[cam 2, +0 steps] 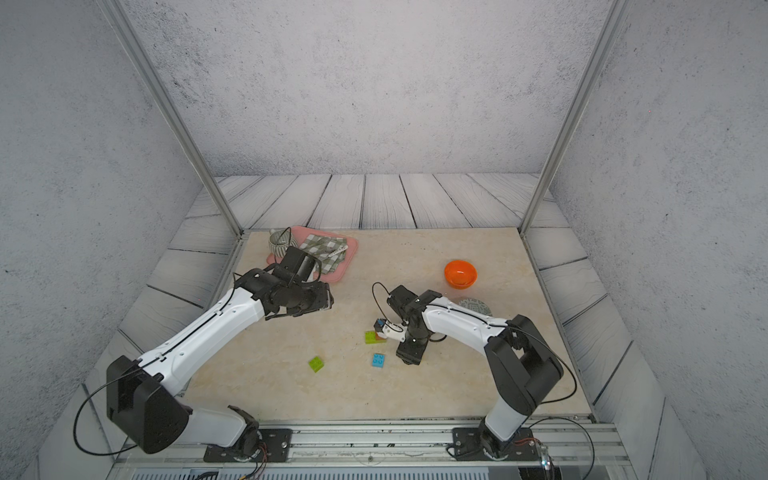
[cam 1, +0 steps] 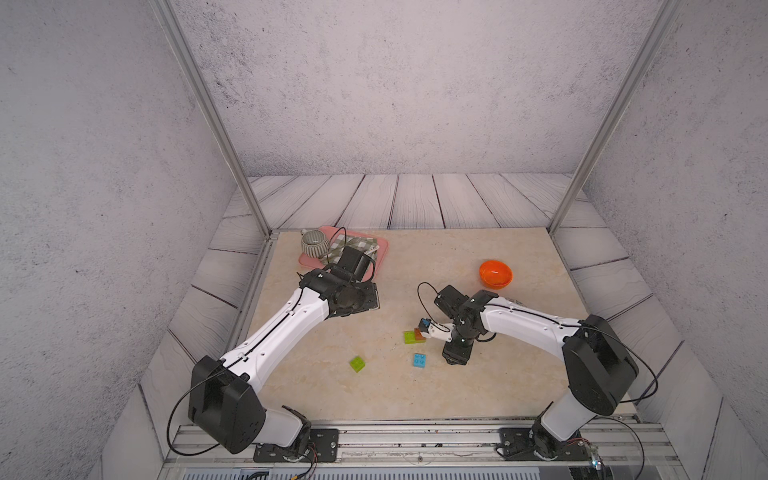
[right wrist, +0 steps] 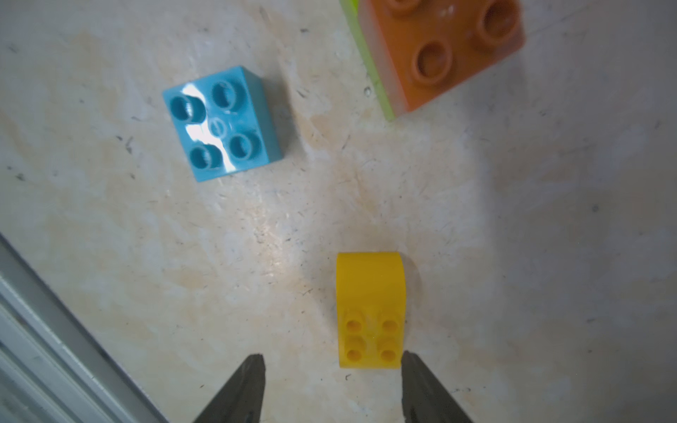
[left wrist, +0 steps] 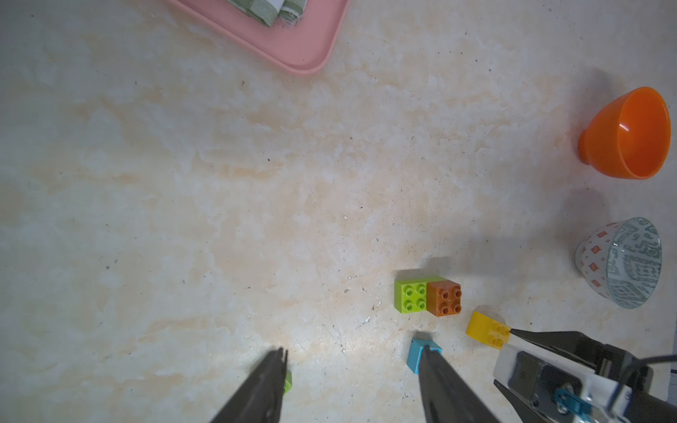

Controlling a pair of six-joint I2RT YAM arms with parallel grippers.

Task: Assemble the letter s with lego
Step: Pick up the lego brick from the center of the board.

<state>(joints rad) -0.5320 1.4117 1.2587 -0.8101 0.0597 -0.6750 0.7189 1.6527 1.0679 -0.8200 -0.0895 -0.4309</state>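
1. Here, on the marbled desk [cam 1: 316,395]: five lego bricks, only two of them joined, no letter S formed.
2. Near the desk's middle: long lime-green brick [left wrist: 410,296] lying flat, studs up. Brown brick [left wrist: 444,299] pressed onto one end of it, with the four studs of the other end left bare.
3. Just beside that pair but apart from it: yellow brick [right wrist: 370,311], rounded at one end and with four studs at the other. Hidden under the right arm in both top views.
4. Low over the desk: right pincer [right wrist: 333,360], spread and pinching nothing. Studded end of the yellow brick level with the tips and close against one fingertip [right wrist: 412,366], contact uncertain; well clear of the other.
5. Alone and studs up: blue brick [right wrist: 223,122], near the joined pair and the yellow brick, touching neither.
6. Alone toward the left arm's side: small lime-green brick [cam 1: 357,363], well apart from the rest.
7. High above the desk, near the pink tray [left wrist: 311,47]: left pincer [left wrist: 357,353], spread, with nothing between its fingers. In its wrist view, blue brick and small lime-green brick each partly behind a finger.
8. At the far left corner, on the tray: folded checked cloth [cam 1: 353,245], with a ribbed grey cup [cam 1: 312,243] at the tray's far edge.
9. On the far right: orange bowl [cam 1: 495,274]; near it a patterned bowl [left wrist: 622,262], largely behind the right arm in a top view.
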